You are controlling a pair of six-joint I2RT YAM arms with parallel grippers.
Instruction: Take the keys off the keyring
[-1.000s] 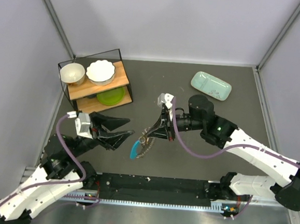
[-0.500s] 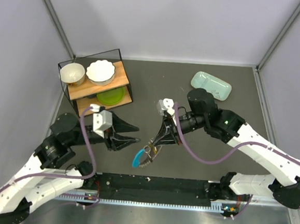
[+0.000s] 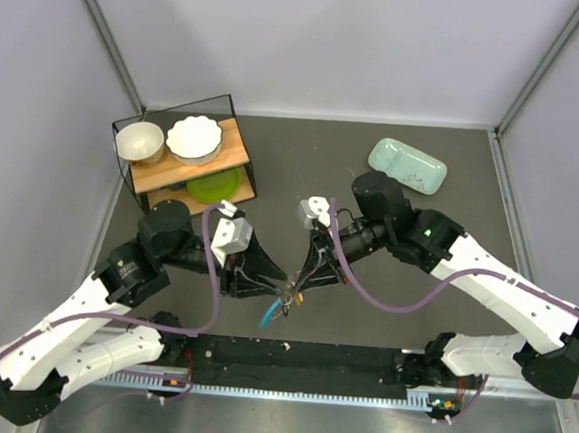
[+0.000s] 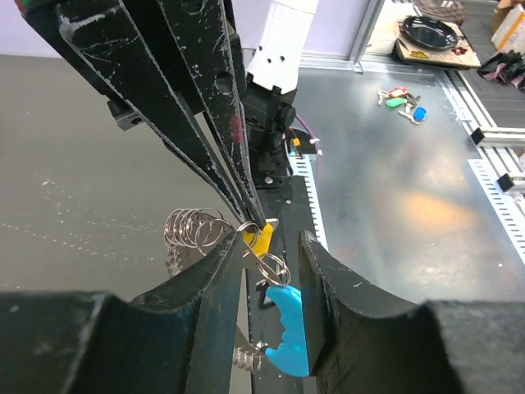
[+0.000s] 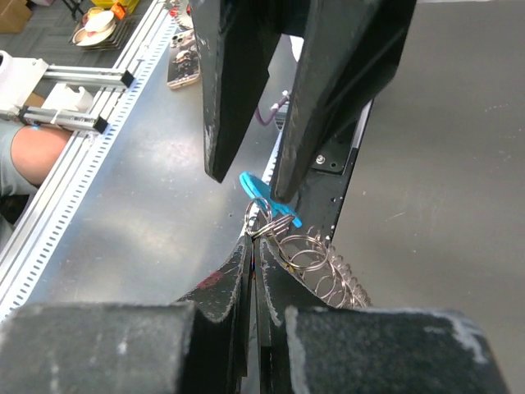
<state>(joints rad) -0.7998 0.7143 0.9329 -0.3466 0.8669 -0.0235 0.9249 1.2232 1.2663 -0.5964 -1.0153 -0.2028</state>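
Top view looks steeply down on the whole table (image 3: 303,167) from afar; the 2 wrist views face each other, close in, sharing the keyring (image 4: 195,232).

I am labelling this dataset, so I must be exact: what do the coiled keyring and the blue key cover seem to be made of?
The keyring looks like thin metal wire, silvery and polished: its coils catch bright glints. The blue key cover looks like plastic: even colour, soft dull sheen, moulded notches; rubber cannot be ruled out.
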